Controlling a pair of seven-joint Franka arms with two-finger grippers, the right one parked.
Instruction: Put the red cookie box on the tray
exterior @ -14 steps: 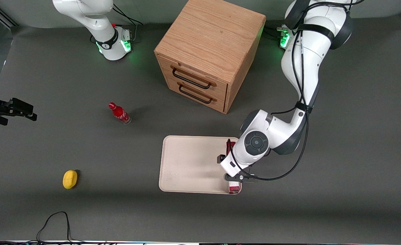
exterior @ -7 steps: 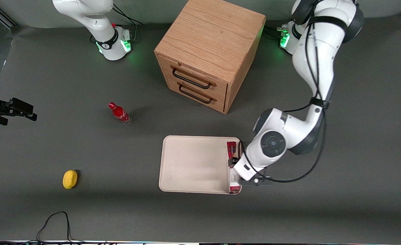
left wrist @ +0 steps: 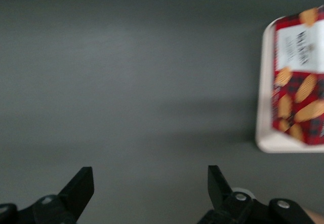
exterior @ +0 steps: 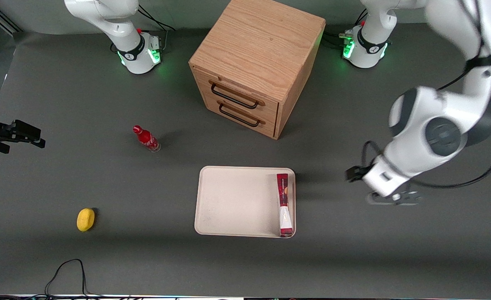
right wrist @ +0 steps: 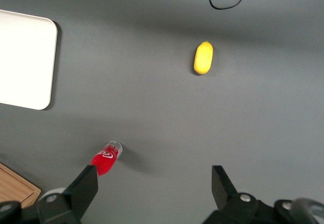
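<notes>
Grey matting carries the tray (exterior: 228,200); on it, along the edge toward the working arm, we see the red cookie box (exterior: 283,204) standing on edge. Our gripper (left wrist: 150,193) hangs well apart, jaws wide and empty. Placement looks done; we judge only parking remains.

Open pincer (left wrist: 149,193) above bare grey table (left wrist: 126,82), red cookie box (left wrist: 299,82) lying in tray (left wrist: 263,133) nearby

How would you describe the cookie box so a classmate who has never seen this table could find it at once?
Start at the wooden drawer cabinet; in front of it, nearer the camera, lies a cream tray. The red cookie box stands on its narrow edge along the tray's rim toward the working arm. Unlike the small red bottle, it is a thin carton printed with cookies; the open gripper hangs apart, over bare table.
</notes>
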